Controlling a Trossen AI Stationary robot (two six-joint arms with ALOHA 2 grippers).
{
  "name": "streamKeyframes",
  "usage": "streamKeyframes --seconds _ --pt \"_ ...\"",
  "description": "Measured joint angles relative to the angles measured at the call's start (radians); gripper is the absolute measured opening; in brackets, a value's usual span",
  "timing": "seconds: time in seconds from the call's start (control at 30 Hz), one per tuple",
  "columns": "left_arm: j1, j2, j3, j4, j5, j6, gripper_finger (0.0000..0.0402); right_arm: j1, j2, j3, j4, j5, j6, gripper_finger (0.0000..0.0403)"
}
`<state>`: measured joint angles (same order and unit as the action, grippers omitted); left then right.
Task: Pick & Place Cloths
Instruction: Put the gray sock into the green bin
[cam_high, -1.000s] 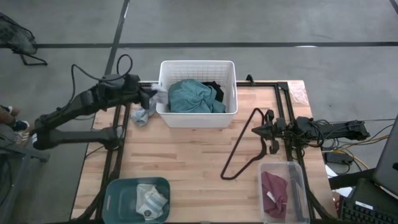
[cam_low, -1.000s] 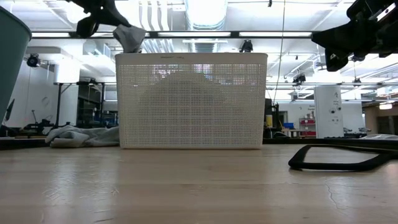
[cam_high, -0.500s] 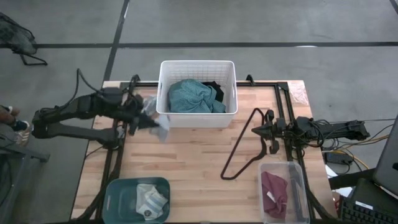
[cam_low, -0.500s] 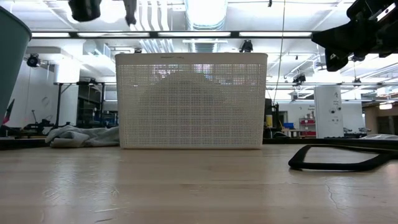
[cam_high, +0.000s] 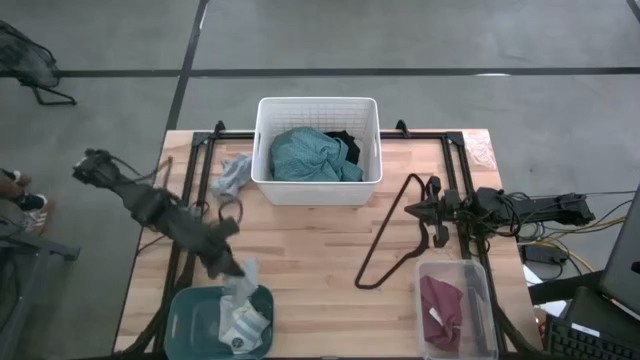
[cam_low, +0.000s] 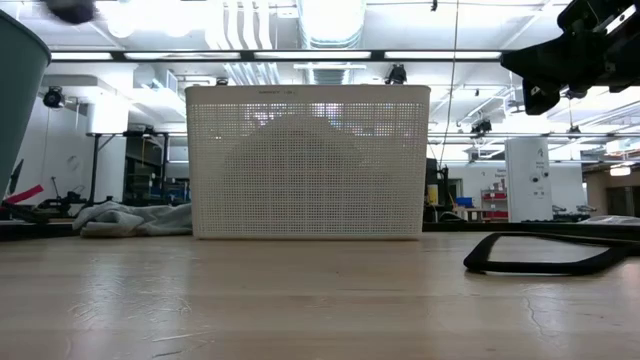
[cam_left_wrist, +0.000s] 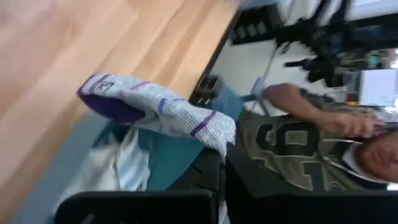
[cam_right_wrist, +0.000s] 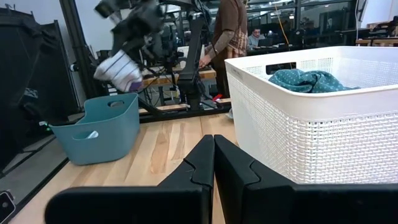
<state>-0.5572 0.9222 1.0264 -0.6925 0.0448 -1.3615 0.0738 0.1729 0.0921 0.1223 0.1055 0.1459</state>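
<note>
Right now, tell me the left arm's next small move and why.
Probably open the left gripper and let go. It is shut on a small grey sock, which hangs at the rim of the teal bin where other rags already lie, so it should drop in. The right gripper waits, shut, by the hanger.

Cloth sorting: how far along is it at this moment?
Done: a white rag lies in the teal bin and a maroon cloth in the clear bin. In hand: the left gripper holds a grey rag above the teal bin. Left: the teal cloth in the white basket, and a rag beside it. The right gripper waits shut.
</note>
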Motion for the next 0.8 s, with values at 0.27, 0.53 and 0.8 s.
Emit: streamKeyframes --seconds 0.27,0.53,0.8 --pt "-0.203 0.174 0.000 0.009 -0.036 -0.263 0.0009 0.000 0.000 0.000 0.000 0.000 0.000 0.0008" --pt "-0.232 0.288 -0.002 0.010 -0.036 -0.307 0.0012 0.000 0.000 0.000 0.000 0.000 0.000 0.0008" --pt "-0.230 0.360 -0.002 -0.019 -0.001 -0.343 0.0051 0.000 0.000 0.000 -0.002 0.000 0.000 0.0008"
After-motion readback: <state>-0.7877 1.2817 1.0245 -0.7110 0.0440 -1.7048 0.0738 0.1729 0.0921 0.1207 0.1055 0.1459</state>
